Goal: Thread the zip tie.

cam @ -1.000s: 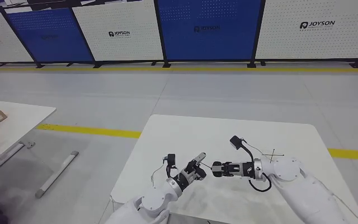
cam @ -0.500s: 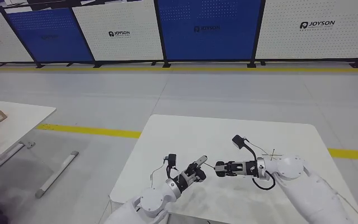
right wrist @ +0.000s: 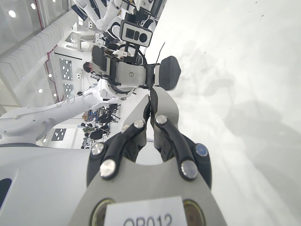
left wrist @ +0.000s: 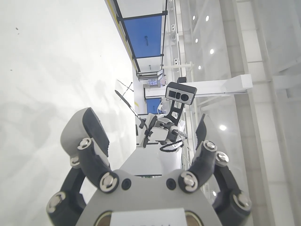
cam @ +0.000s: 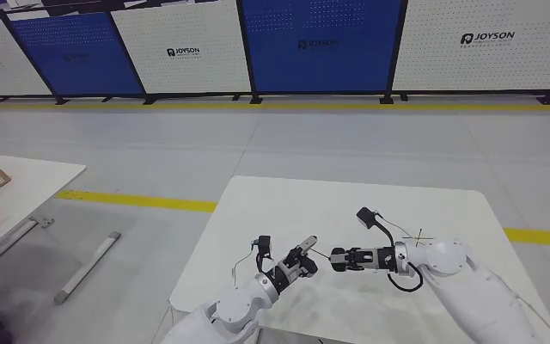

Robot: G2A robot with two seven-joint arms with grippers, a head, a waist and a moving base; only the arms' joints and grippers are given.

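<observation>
In the top view my left gripper point(cam: 302, 254) and my right gripper point(cam: 333, 258) face each other tip to tip over the middle of the table. The right gripper point(right wrist: 150, 99) is shut on a thin black zip tie point(left wrist: 128, 105), held at one end. The strip juts out toward the left gripper and shows as a fine line point(cam: 320, 254) between the two. My left gripper point(left wrist: 148, 123) is open with nothing between its black pads point(left wrist: 95, 128). In the right wrist view the tie's free end point(right wrist: 161, 51) sticks out past one pad of the left gripper point(right wrist: 134, 68).
Two more zip ties point(cam: 419, 236) lie crossed on the white table point(cam: 344, 206) behind the right arm, also seen as the crossed ties point(left wrist: 125, 86) in the left wrist view. The table's front edge runs well below both grippers.
The right gripper has drawn back slightly to the right with the zip tie, widening the gap to the left gripper. The left gripper has barely shifted.
</observation>
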